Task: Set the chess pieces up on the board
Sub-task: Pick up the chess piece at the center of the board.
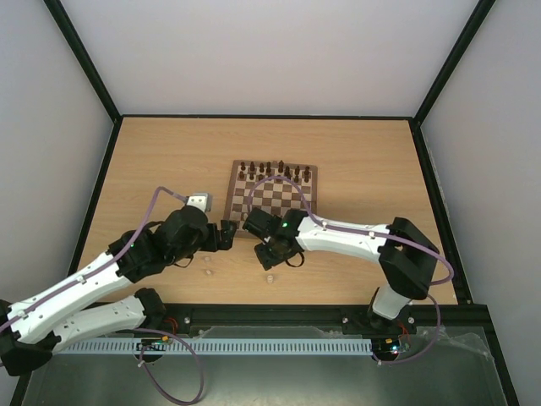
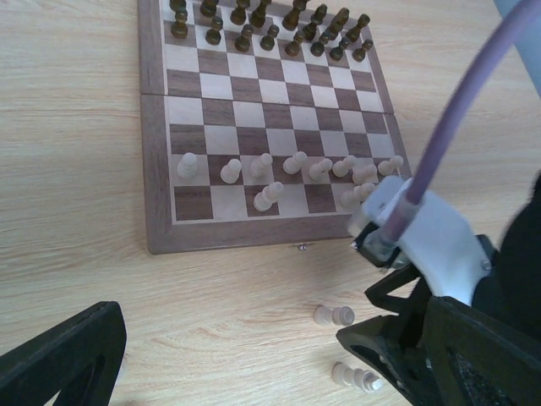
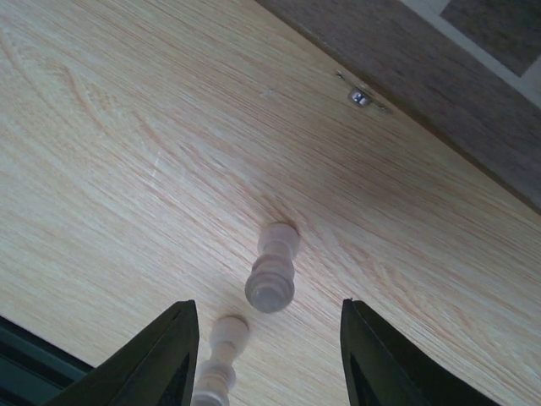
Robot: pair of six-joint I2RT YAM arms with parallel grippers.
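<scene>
The board (image 1: 273, 193) lies at mid-table, with dark pieces along its far rows and a row of pale chess pieces (image 2: 292, 165) near its front edge. Two more pale pieces (image 3: 272, 271) (image 3: 218, 364) stand on the bare table in front of the board; they also show in the left wrist view (image 2: 334, 315). My right gripper (image 3: 266, 355) (image 1: 275, 252) hovers open over them, one piece between its fingers. My left gripper (image 1: 226, 235) (image 2: 254, 372) is open and empty, left of the board's front corner.
A small metal clasp (image 3: 361, 97) sits on the board's front edge. Three small pale pieces (image 1: 207, 272) (image 1: 269, 277) show on the table in the top view. The right arm's purple cable (image 2: 456, 110) crosses the left wrist view.
</scene>
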